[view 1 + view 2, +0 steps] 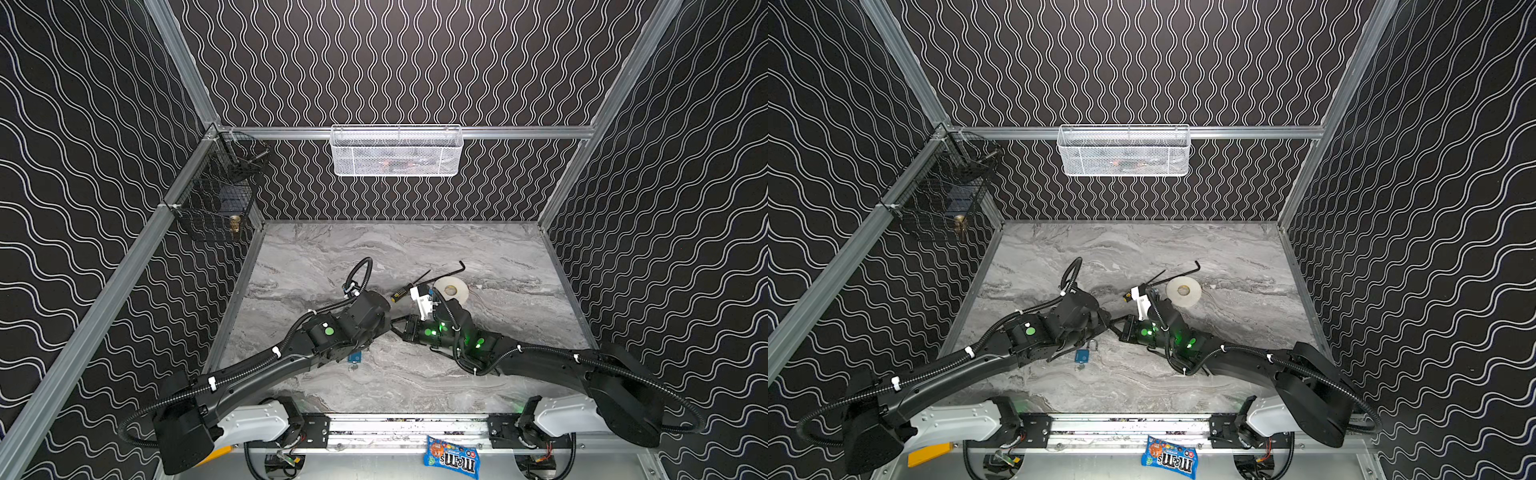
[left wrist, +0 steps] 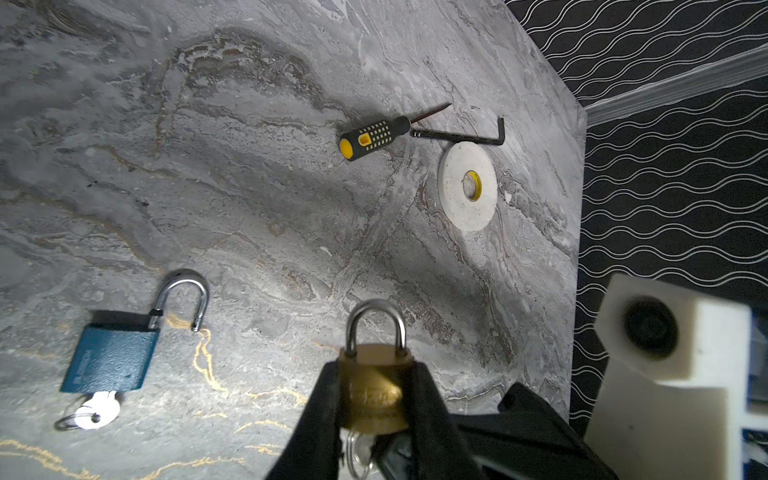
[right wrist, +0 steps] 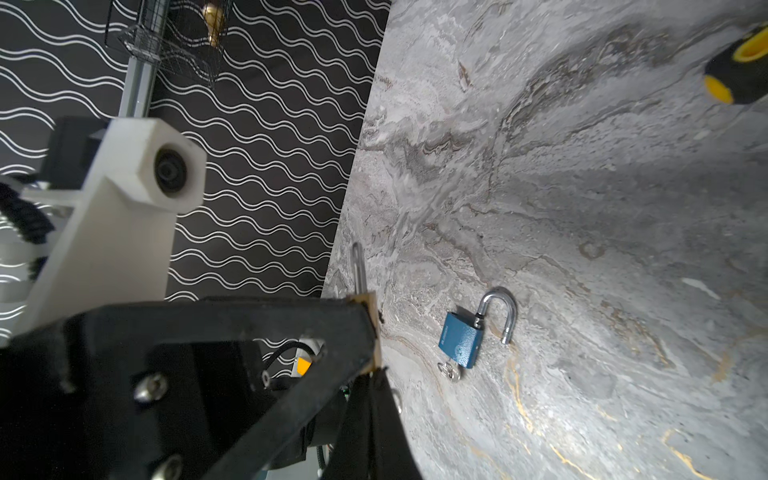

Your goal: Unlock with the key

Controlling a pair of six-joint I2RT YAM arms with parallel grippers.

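Black walls (image 1: 415, 62) bearing white wavy lines are enclosing a grey marbled tabletop (image 1: 374, 249), aluminium rails (image 1: 519, 132) are framing them, and a white mesh basket (image 1: 353, 160) is hanging rearward, contents indistinct.

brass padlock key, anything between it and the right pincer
Nothing visible does: the small silvery key sits at the base of the brass padlock clamped in the left pincer, and the shut right pincer is right at it.

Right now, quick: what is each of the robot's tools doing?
Left tool: closed on the brass padlock.
Right tool: closed at that padlock's bottom end, apparently pinching its key, which is mostly hidden.
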